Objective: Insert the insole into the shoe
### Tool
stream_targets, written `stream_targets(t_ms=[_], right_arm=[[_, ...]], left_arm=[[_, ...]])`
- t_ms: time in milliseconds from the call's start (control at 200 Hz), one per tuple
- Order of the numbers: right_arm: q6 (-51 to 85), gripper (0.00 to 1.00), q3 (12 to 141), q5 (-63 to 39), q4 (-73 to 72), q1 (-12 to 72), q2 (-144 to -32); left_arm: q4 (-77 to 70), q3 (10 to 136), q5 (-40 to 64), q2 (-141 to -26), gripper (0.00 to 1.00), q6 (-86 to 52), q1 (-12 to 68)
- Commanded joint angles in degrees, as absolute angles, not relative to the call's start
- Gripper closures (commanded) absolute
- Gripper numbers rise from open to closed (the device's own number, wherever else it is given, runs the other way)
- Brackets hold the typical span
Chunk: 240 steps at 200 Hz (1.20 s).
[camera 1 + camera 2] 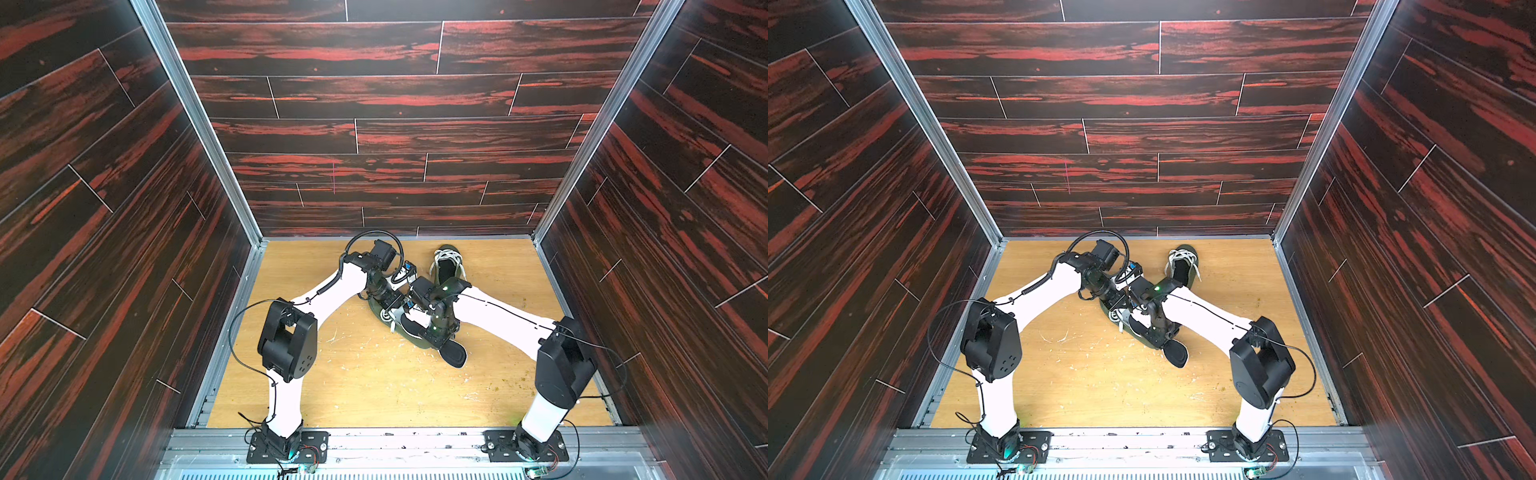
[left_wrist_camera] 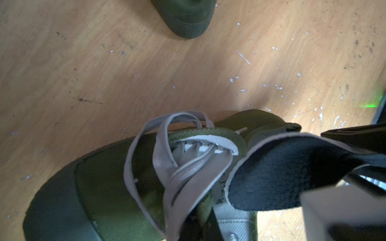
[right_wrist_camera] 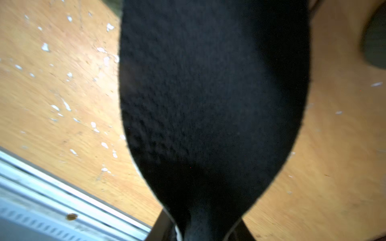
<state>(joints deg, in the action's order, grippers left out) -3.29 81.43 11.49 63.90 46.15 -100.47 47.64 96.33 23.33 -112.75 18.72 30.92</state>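
On the scuffed light wooden tabletop (image 1: pixel 374 386), both arms met over an olive-green canvas lace-up shoe (image 2: pixel 104 187) lying near the middle. In a top view its rubber-capped toe (image 1: pixel 375 309) showed at the left, under the left arm's wrist. Its pale grey laces (image 2: pixel 167 158) lay loose across the upper.

The black fuzzy-topped insole with a pale rim (image 3: pixel 208 94) was pinched by the right gripper (image 1: pixel 434 338). In the right wrist view it narrowed down between the two dark fingers (image 3: pixel 163 225) and filled most of the picture. In both top views one rounded end of the insole (image 1: pixel 455 355) (image 1: pixel 1175 353) stuck out past the shoe toward the near right, above the table. In the left wrist view its other end (image 2: pixel 282 173) curved down over the shoe's opening, just beside the laces and the white lining. How far that end sat inside the shoe could not be told.

The left gripper (image 1: pixel 392 309) was pressed together low at the lace side of the shoe. Whether it nipped the fabric there could not be made out, as the parts at the edge of the left wrist view were dark and blurred.

A second olive-green canvas shoe (image 1: pixel 446 270) (image 1: pixel 1181 270) lay apart, farther back and to the right, its opening facing up.
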Motion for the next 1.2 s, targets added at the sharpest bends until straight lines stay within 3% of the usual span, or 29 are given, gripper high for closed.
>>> stream_targets(t_ms=[0,235,711,1197], right_arm=[[-0.96,0.68,81.63,20.96,66.55,46.48,-98.26],[-2.92,0.71,78.77,28.39,66.02,48.18,-97.81],[-5.77,0.7,76.46,32.52,60.56,53.5,-99.81],[-8.96,0.69,76.52,20.57,55.67,55.64,-98.36]], left_arm=[[47.81,95.33,26.74,-107.81,1.0,20.61,31.11],[45.79,93.53,29.71,-106.18,1.0,20.1,31.09],[44.92,93.88,32.1,-106.78,1.0,17.14,31.07],[42.79,92.32,31.92,-106.79,1.0,13.92,31.12]])
